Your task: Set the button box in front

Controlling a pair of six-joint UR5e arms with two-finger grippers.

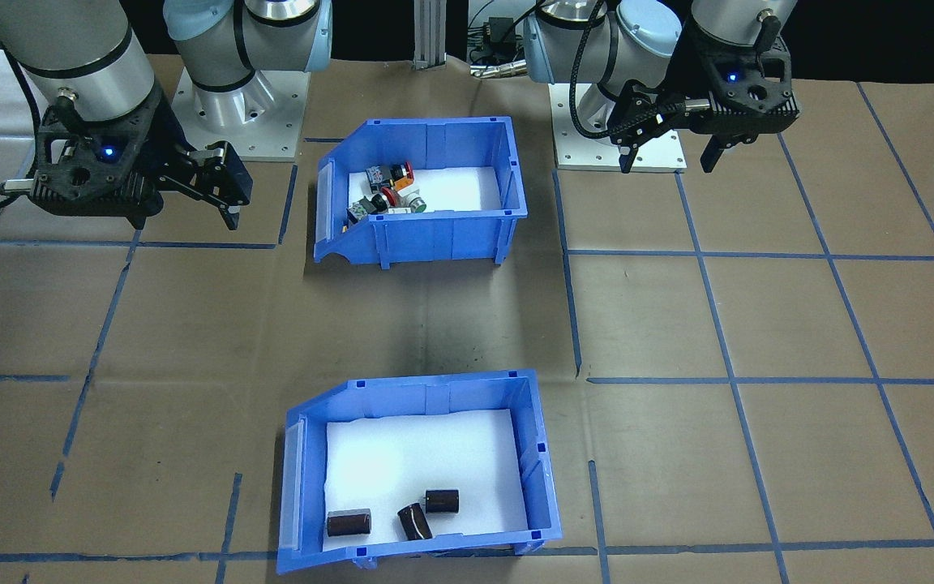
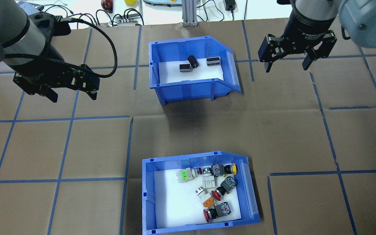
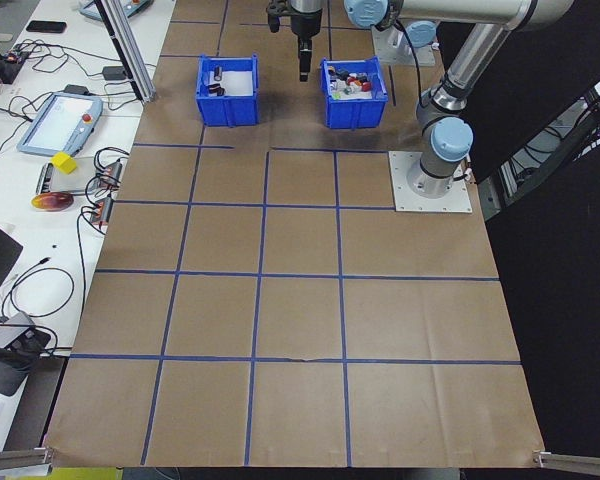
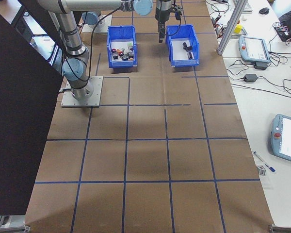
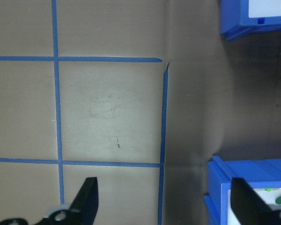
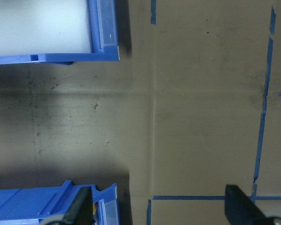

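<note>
The button box [image 2: 148, 195], a blue bin with a white liner and a jumble of coloured push-buttons, sits at the robot's side of the table, its sloped front toward the robot's right. The front-facing view has this button box [image 1: 434, 235] between the two arm bases. My left gripper [image 2: 73, 97] hovers open and empty, to the left of and beyond it. In the left wrist view the button box [image 5: 225, 173] shows as a corner at lower right. Farther out on the other side, my right gripper [image 2: 286, 67] hangs open with nothing in it.
A matching blue bin [image 2: 191, 89] holding three dark brown cylinders stands on the far side of the table, in line with the button box. Blue tape lines cross the brown table cover. Cables, a tablet [image 3: 58, 120] and a metal post lie beyond the far edge.
</note>
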